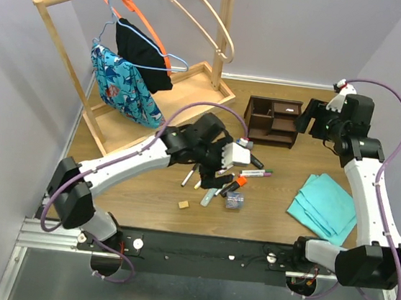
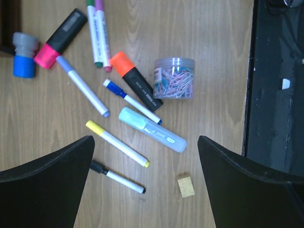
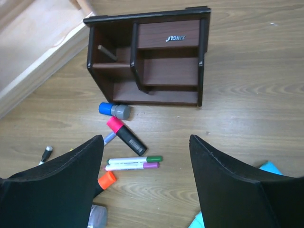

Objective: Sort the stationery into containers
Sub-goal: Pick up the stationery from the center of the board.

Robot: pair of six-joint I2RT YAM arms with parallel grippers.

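The stationery lies loose on the wooden table. In the left wrist view I see a pink highlighter (image 2: 59, 38), an orange highlighter (image 2: 135, 80), a pale blue highlighter (image 2: 152, 129), several slim markers, a jar of clips (image 2: 174, 78) and a tan eraser (image 2: 186, 186). My left gripper (image 2: 145, 142) hovers open and empty above them. The dark brown organizer (image 1: 273, 120) stands behind the pile. My right gripper (image 3: 146, 140) is open and empty, held high near the organizer (image 3: 166, 34). A small blue-and-grey cylinder (image 3: 115, 110) lies on its side just in front of the organizer.
A folded teal cloth (image 1: 325, 204) lies at the right. A pale wooden clothes rack with hangers and garments stands on its base tray (image 1: 193, 91) at the back left. The black base rail (image 2: 275, 95) runs along the near table edge.
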